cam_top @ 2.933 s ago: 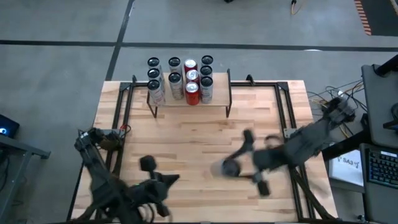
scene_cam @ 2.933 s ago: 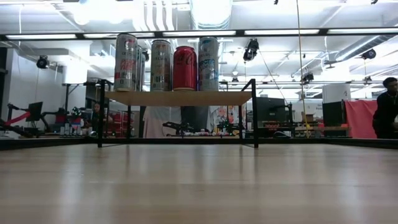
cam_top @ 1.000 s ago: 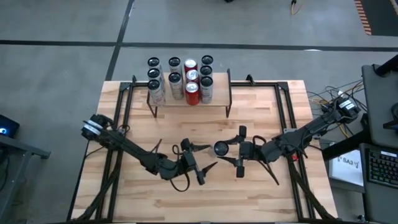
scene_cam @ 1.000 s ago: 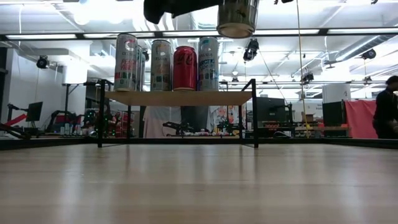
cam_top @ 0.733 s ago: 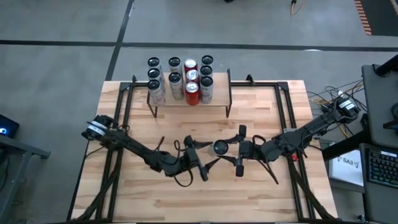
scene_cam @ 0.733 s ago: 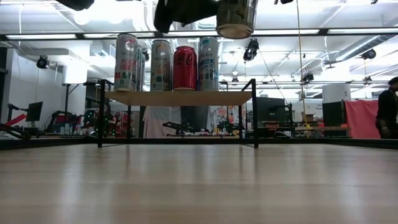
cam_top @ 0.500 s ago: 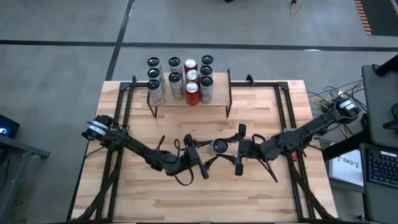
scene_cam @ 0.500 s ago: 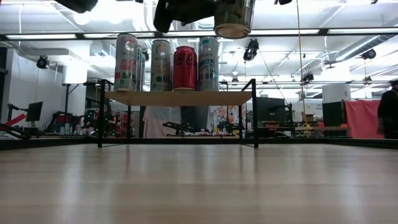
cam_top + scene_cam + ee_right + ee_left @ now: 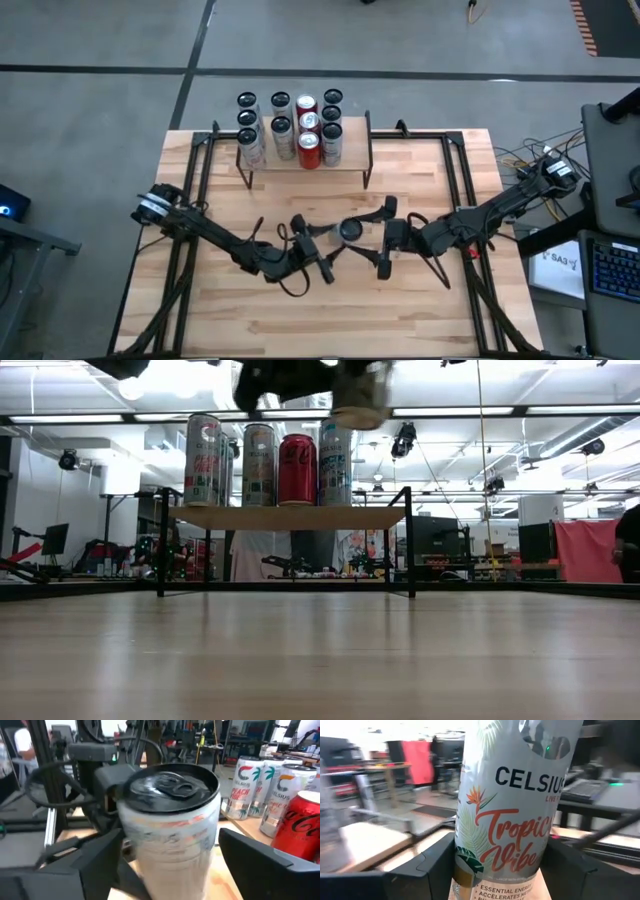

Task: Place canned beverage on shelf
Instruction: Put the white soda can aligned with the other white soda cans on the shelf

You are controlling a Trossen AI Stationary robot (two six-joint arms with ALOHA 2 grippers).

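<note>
Your Celsius can (image 9: 512,820) hangs upright in the air over the middle of the table (image 9: 420,310), well short of the shelf (image 9: 354,160), and sits between both grippers at once. The left gripper (image 9: 334,251) has its fingers pressed against the can's sides, while the right gripper (image 9: 379,238) stands spread, with gaps showing either side of the can. Confirm the left grip is firm and low on the body before you draw the right arm straight back. Then aim for the bare strip of board beside the standing cans (image 9: 300,130).
</note>
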